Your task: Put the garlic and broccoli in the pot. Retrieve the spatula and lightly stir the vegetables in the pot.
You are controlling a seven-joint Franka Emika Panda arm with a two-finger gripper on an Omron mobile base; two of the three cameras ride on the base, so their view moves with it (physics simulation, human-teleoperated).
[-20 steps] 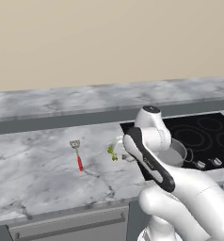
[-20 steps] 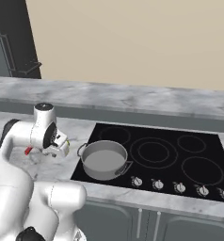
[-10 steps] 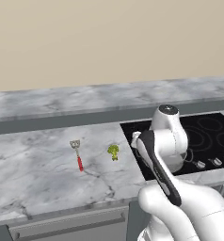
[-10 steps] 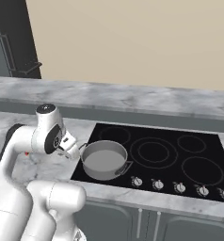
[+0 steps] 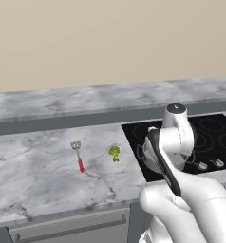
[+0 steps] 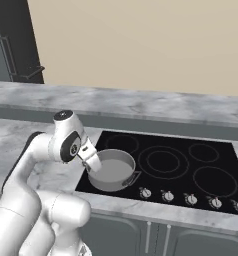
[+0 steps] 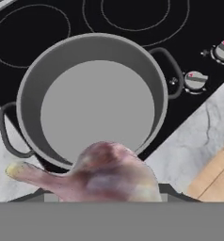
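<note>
In the hand view the garlic (image 7: 109, 174), a pale pinkish bulb with a pointed tip, sits between the fingers of my gripper (image 7: 110, 190), which is shut on it. Below it lies the empty grey pot (image 7: 92, 43), the bulb hanging over its near rim. From the right base view my gripper (image 6: 91, 160) hovers at the left edge of the pot (image 6: 113, 172) on the cooktop's front left burner. The broccoli (image 5: 114, 153) and the red-handled spatula (image 5: 78, 155) lie on the marble counter left of the cooktop, apart from the arm.
The black cooktop (image 6: 191, 165) has other bare burners and a row of knobs (image 6: 166, 196) along its front edge. A raised marble ledge (image 5: 86, 102) runs behind the counter. A wooden surface (image 7: 217, 174) shows below the counter edge in the hand view.
My arm has swung right from over the counter near the broccoli to the pot, carrying the garlic. Broccoli and spatula have stayed put.
</note>
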